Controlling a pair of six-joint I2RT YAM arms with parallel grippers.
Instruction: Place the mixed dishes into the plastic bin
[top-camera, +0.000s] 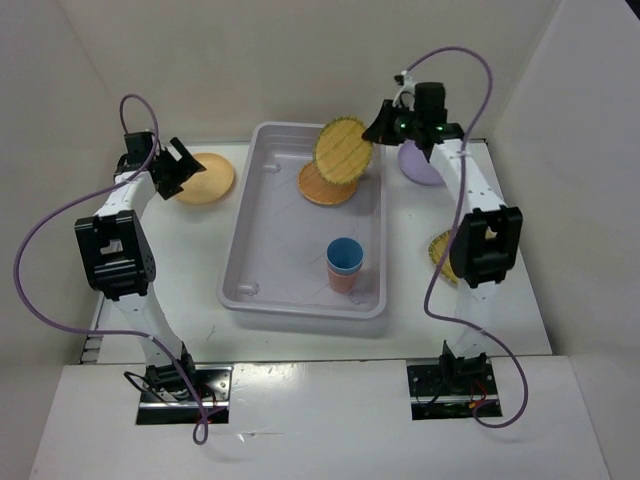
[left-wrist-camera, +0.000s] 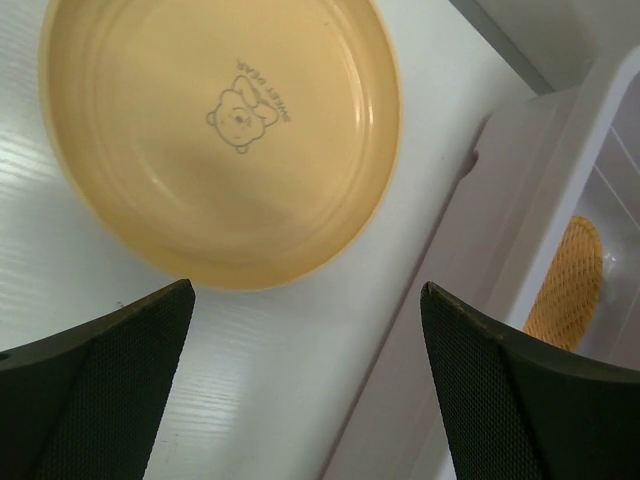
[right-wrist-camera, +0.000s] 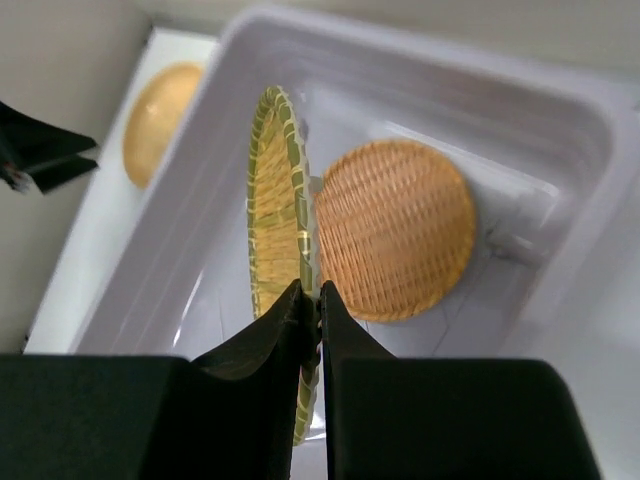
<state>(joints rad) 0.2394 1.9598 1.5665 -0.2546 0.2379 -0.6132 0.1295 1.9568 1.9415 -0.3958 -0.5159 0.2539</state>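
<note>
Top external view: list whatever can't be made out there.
Lavender plate: top view, mostly behind the right arm at its wrist.
Yellow woven plate on the table: top view, only an edge shows past the arm's black link.
Salmon-pink cup: top view, the blue cup nested in it hides its inside.

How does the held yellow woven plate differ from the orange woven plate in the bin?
The yellow woven plate is yellow-green, the orange woven plate orange-tan. The yellow one stands on edge over the plastic bin; the orange one lies flat inside. The right end effector pinches the yellow one's rim; the orange one lies free. Both are round and woven.
</note>
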